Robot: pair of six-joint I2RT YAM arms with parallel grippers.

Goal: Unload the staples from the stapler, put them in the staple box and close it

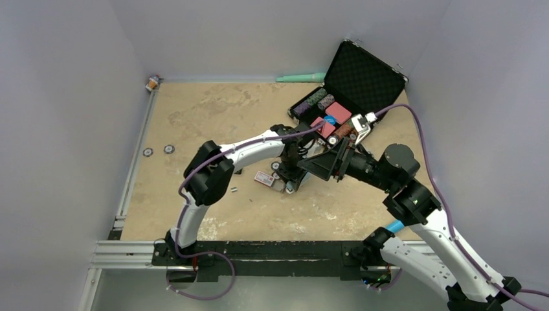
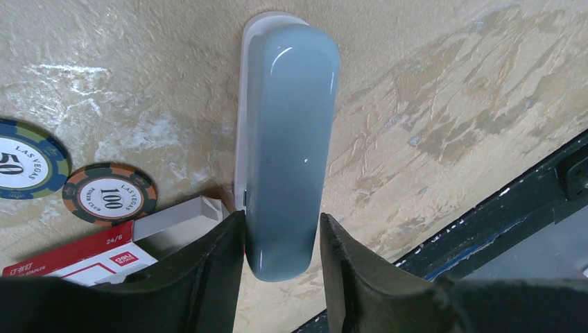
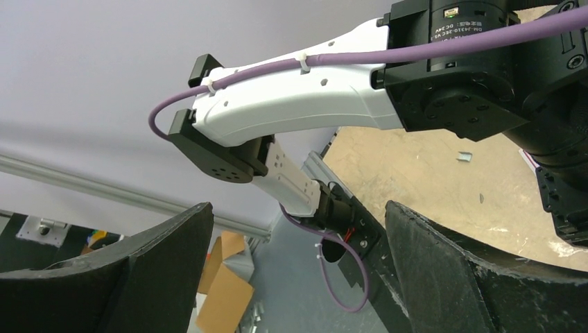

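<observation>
The end of what may be a black stapler shows beside my left arm. The stapler I see clearly is long and rounded, with a glossy grey-blue top arm (image 2: 288, 139) over a white base, lying flat on the table. My left gripper (image 2: 281, 218) points down over its near end with a finger on each side. The left finger touches it and a thin gap shows at the right finger. In the top view the left gripper (image 1: 289, 170) hides most of it. A tiny grey staple strip (image 1: 234, 190) lies on the table by the left arm's elbow, also in the right wrist view (image 3: 464, 157). My right gripper (image 1: 318, 165) hangs wide open and empty in the air.
A red-and-white staple box (image 2: 69, 257) and two poker chips (image 2: 109, 193) lie left of the stapler. An open black case (image 1: 362, 78) with chips and cards stands at the back right. Two chips (image 1: 169, 148) lie at the table's left. The black base rail (image 2: 527, 201) runs close by.
</observation>
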